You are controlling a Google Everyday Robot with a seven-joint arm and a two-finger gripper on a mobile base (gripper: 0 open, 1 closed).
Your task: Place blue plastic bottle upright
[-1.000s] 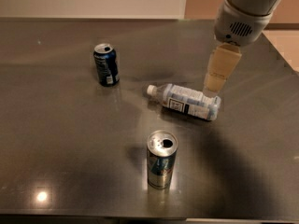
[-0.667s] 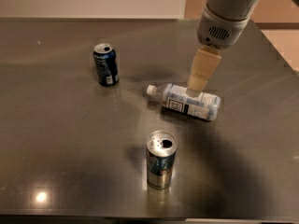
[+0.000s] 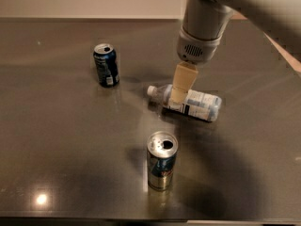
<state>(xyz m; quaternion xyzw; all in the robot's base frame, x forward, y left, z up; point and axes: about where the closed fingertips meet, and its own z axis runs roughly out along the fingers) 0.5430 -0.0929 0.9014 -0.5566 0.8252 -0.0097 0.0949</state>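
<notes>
The blue plastic bottle (image 3: 197,104) lies on its side in the middle of the dark table (image 3: 56,126). Its white cap (image 3: 151,91) points left and its white label with black print faces up. My gripper (image 3: 178,97) hangs down from the upper right on the grey arm (image 3: 202,22). Its cream tip is low over the bottle's shoulder, just right of the cap, and hides that part of the bottle. The bottle rests on the table.
A dark blue soda can (image 3: 106,65) stands upright to the left of the bottle. A silver-and-blue slim can (image 3: 162,160) stands upright in front of it. The table's right edge (image 3: 283,55) runs diagonally close behind the arm.
My gripper has moved left and down, from above the bottle's base end to over its shoulder near the cap. The bottle and both cans have not moved.
</notes>
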